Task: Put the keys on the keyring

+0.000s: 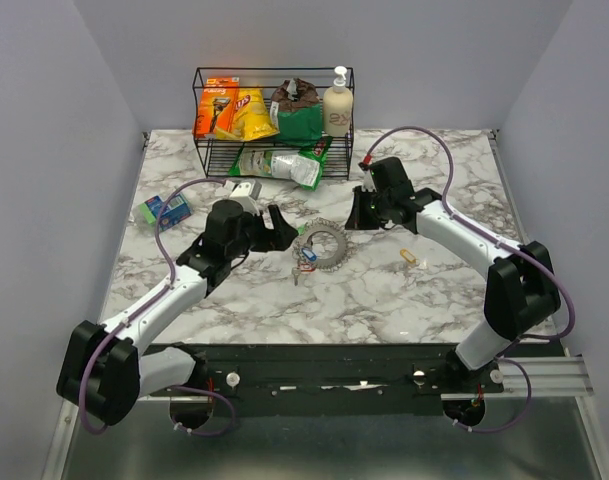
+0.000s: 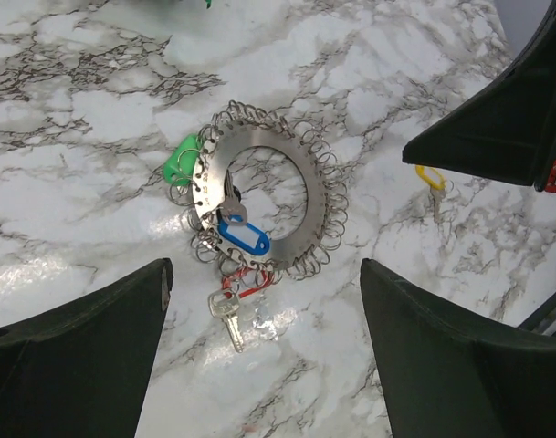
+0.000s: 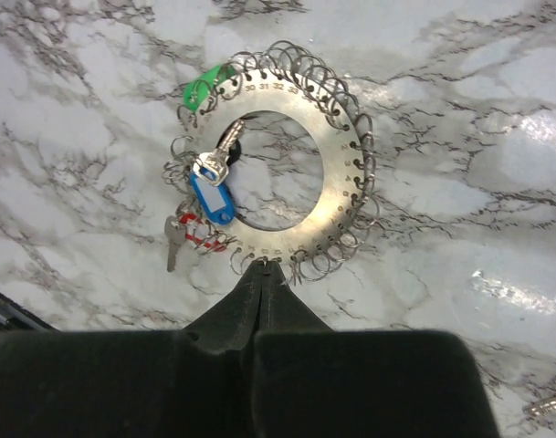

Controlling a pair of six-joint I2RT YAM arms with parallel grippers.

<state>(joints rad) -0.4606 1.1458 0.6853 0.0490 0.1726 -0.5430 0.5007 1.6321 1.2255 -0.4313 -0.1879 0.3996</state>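
While a green-tagged key, a blue-tagged key and a red-tagged key hang on the keyring mid-frame on the counter, a yellow-tagged key lies loose at right, so the task looks partly done; the left end effector hovers spread wide, empty; the right end effector is pressed together, empty, by the ring's lower rim; contact unclear.

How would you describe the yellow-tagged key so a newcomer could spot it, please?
On the marble table, find the metal keyring at the centre. The yellow-tagged key lies to its right, alone on marble, whereas the blue, red and green tags sit at the ring.
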